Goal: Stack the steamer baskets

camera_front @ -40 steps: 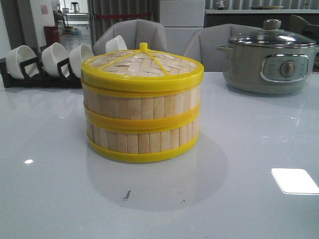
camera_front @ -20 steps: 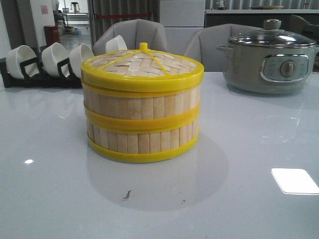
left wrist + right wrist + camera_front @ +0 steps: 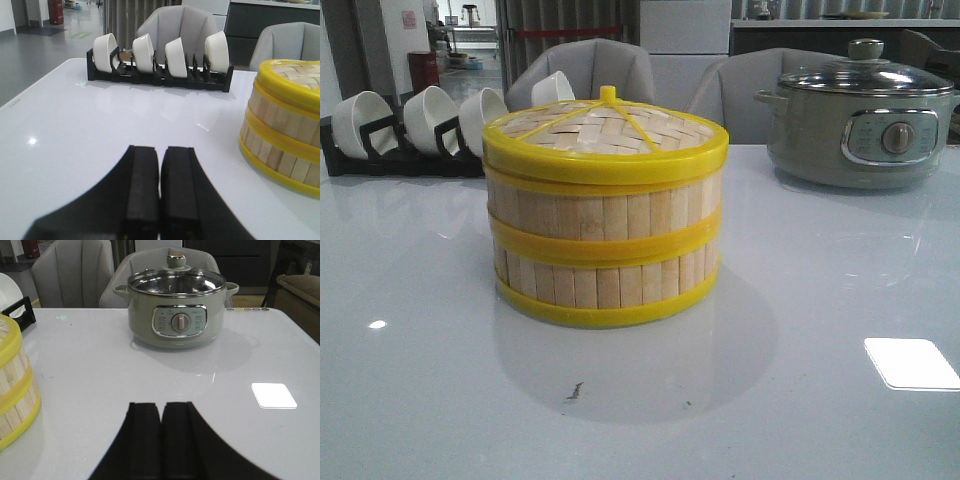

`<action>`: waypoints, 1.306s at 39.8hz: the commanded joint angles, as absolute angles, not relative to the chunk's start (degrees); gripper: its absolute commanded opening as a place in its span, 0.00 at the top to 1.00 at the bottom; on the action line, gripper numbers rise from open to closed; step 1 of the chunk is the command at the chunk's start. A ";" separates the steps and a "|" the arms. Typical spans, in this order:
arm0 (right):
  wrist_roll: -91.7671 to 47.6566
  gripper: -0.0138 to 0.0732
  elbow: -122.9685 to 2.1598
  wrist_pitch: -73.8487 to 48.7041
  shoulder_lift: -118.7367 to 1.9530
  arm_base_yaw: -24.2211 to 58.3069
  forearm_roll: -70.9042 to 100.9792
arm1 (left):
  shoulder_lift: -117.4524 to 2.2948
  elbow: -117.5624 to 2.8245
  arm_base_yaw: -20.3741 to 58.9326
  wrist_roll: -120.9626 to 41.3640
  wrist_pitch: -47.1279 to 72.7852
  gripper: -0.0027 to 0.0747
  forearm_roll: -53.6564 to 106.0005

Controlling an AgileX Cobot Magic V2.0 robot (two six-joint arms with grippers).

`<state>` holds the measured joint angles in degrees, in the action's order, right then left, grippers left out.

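Observation:
Two steamer baskets (image 3: 605,245) of pale bamboo slats with yellow rims stand stacked at the middle of the white table, with the woven yellow-rimmed lid (image 3: 605,135) on top. The stack also shows in the left wrist view (image 3: 282,125) and at the edge of the right wrist view (image 3: 15,385). My left gripper (image 3: 160,150) is shut and empty, low over the table, apart from the stack. My right gripper (image 3: 161,405) is shut and empty, on the stack's other side. Neither gripper shows in the front view.
A black rack with several white bowls (image 3: 415,125) stands at the back left, also in the left wrist view (image 3: 160,60). A grey-green electric pot with a glass lid (image 3: 860,125) stands at the back right, also in the right wrist view (image 3: 175,310). Grey chairs stand behind the table.

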<state>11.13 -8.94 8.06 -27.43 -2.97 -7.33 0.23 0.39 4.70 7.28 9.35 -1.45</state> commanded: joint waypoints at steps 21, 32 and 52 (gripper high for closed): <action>10.42 0.81 -10.54 13.28 -27.65 -3.23 -7.82 | 1.04 0.47 4.68 7.08 2.52 0.84 -2.53; 10.42 0.81 -10.54 13.28 -27.65 -3.23 -7.82 | 1.04 0.47 4.68 7.08 2.52 0.84 -2.53; 10.42 0.81 -10.54 11.90 -22.13 -3.53 -7.82 | 0.92 0.47 4.68 7.08 2.52 0.84 -2.53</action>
